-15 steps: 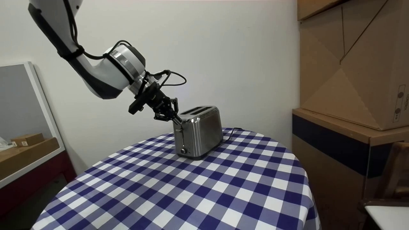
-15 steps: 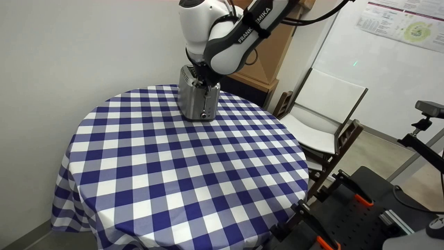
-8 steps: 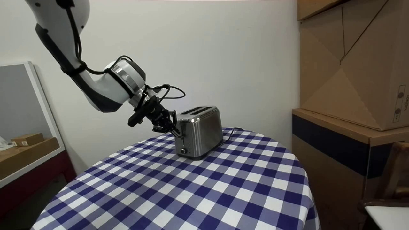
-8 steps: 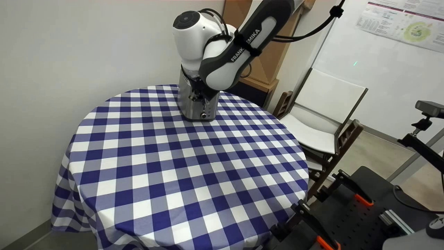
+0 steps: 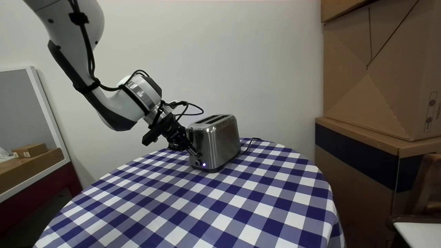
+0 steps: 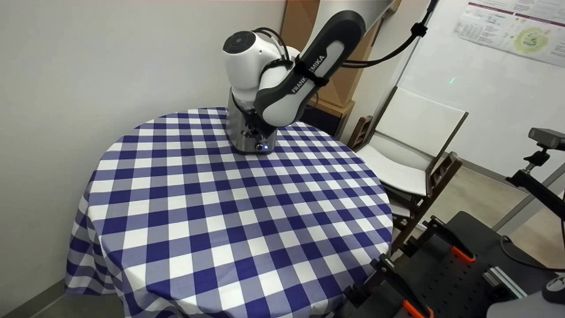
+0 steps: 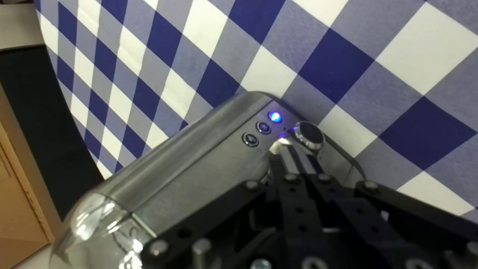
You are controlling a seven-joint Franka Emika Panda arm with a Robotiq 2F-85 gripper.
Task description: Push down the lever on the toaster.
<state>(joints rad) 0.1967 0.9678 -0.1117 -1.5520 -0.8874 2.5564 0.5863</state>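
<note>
Blue-white checked cloth (image 5: pixel 220 206) underlay boxy silver-metal toaster (image 5: pixel 219 143). Black metal gripper (image 7: pixel 297 157) before it, jaws together, likely needed steady downward pressure.

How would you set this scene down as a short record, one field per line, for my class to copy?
Appliance: silver toaster, upright
Surface: blue-and-white checked cloth
Hand: shut, at the toaster's front near the round knob
Light: blue, on, beside the knob
Lever: cannot be made out; the lit light suggests it may be down
Nearby: white chair past the cloth's edge
</note>
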